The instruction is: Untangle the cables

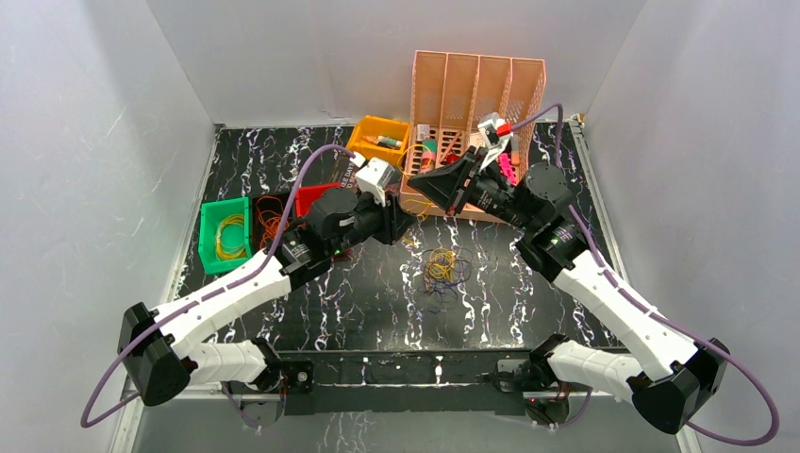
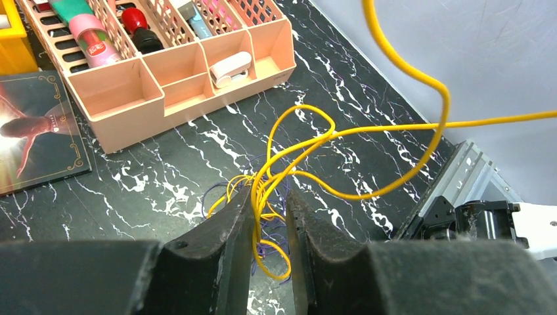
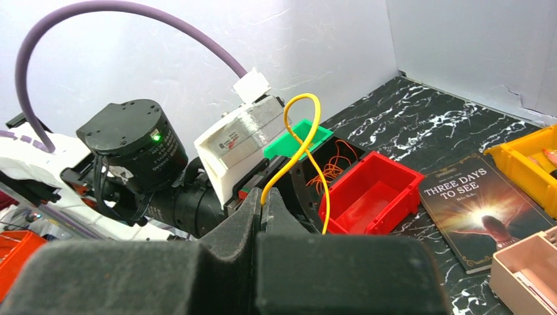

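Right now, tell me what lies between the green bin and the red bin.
A loose coil of orange cable lies between the green bin and the red bin; the top view shows it, and the right wrist view too.

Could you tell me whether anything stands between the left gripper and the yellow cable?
Nothing visible does. Strands of the yellow cable run through the gap between the fingers of the left gripper, whose jaws stand slightly apart, with the tangle lying just beyond them.

Tabletop (image 1: 377, 302) glossy — yellow cable (image 3: 301, 146) smooth, probably plastic-coated; red bin (image 3: 376, 191) plastic.
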Motion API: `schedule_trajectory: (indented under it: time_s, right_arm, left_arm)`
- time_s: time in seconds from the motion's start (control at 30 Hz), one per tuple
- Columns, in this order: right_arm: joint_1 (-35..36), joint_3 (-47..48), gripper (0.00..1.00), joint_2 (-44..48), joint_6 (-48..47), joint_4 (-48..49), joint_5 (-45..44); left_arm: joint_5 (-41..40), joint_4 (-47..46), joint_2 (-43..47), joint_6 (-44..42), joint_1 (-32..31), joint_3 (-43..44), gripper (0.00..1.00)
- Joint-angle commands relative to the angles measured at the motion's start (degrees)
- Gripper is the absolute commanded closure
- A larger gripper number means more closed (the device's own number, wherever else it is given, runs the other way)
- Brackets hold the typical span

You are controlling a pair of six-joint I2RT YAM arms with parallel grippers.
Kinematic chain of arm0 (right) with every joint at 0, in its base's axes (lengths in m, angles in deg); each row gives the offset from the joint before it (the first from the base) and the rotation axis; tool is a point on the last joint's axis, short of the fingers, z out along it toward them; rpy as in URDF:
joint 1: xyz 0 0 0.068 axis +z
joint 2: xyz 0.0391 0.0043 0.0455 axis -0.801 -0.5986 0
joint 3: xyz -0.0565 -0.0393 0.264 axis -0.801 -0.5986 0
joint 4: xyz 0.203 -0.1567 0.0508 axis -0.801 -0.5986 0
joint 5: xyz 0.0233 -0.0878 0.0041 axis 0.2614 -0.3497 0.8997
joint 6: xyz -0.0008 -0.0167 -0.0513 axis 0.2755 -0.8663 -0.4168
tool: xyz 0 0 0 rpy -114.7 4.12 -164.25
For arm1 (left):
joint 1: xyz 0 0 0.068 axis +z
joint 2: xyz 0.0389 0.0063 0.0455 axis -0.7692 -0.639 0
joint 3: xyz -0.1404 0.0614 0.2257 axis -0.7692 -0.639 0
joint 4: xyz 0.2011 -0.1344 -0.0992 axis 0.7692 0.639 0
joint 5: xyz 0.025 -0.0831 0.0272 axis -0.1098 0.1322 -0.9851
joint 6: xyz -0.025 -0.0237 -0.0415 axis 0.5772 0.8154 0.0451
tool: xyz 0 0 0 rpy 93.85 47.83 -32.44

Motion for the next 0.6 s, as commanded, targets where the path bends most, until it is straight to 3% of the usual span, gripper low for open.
schedule_trajectory:
  time_s: [0.0,0.2,0.47,0.57]
  right_arm:
    - [0.08,1.54,1.00,1.22,1.79,5.08,1.44]
    - [0.08,1.03,1.00,1.16,2.03,5.12,1.50]
    - [0.09,0.27,1.00,1.90,0.80,3.79,0.56]
    - [0.09,-0.52,0.90,2.73,-1.17,1.40,-0.96]
  left_arm:
    - [1.02,-1.86,0.27,0.17,0.34,0.12,0.78]
    - [0.94,-1.36,-0.01,0.09,0.50,0.67,1.00]
    - [-1.29,1.97,0.27,-0.49,1.02,2.65,1.00]
    - [-4.41,4.83,0.39,-1.29,1.21,4.46,1.00]
